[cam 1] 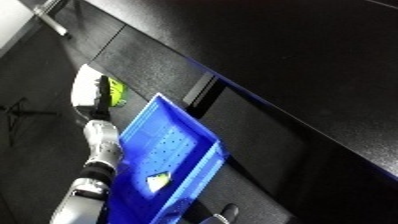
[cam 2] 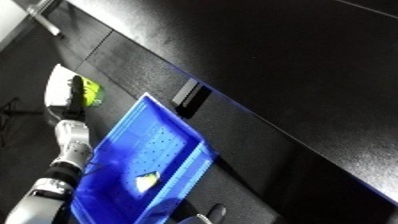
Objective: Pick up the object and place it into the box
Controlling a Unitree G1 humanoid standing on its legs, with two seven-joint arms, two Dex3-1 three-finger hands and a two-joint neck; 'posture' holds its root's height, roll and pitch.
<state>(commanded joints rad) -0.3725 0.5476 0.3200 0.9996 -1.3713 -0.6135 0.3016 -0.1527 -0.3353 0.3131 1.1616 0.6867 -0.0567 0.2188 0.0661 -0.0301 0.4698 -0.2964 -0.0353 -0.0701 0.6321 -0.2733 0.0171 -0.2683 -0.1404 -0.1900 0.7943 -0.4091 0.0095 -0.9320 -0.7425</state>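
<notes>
Dark tabletop fills most of the tilted view, its edge running diagonally past a blue bin (cam 1: pixel 191 130). Beyond the bin's far corner, the left hand (cam 1: pixel 98 97) has its fingers curled around a white and yellow-green object (cam 1: pixel 114 91), held off the table's edge just beside the bin. The object's long axis seems to run along the forearm's line. Judging from this, the bin opening lies back toward the robot from the hand, so only a short carry over the near rim is needed. Something pale (cam 1: pixel 157 182) already lies inside. Right hand just shows at the bottom edge
</notes>
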